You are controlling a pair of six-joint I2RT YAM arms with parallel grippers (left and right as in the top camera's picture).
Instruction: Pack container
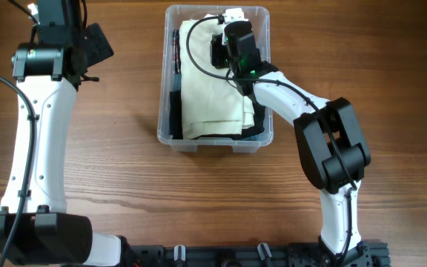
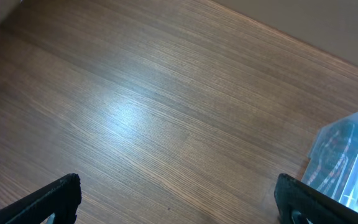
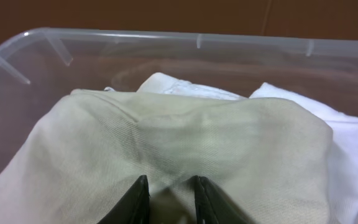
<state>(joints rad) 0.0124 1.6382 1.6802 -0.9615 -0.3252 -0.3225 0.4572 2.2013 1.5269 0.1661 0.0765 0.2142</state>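
L hand [image 2: 179, 202]: ~10 o'clock over bare surface [image 2: 135, 93], fingers spread wide, holding nothing. Prob parked out of the way so R arm has room.

container [image 1: 163, 89]: 12 o'clock on surface, upright, sitting flat.

Contents: cream cloth [image 1: 210, 89] folded on top, fills most of it. dark cloth [image 1: 174, 111] below it, showing along the 9 and 5 o'clock edges. white cloth [image 3: 353, 155] beside the cream one, near R hand.

R hand [image 3: 166, 202]: inside container at ~1 o'clock, fingers nearly together w/ cream cloth puckered between them. Looks pinched, prob to tuck it down below the rim.
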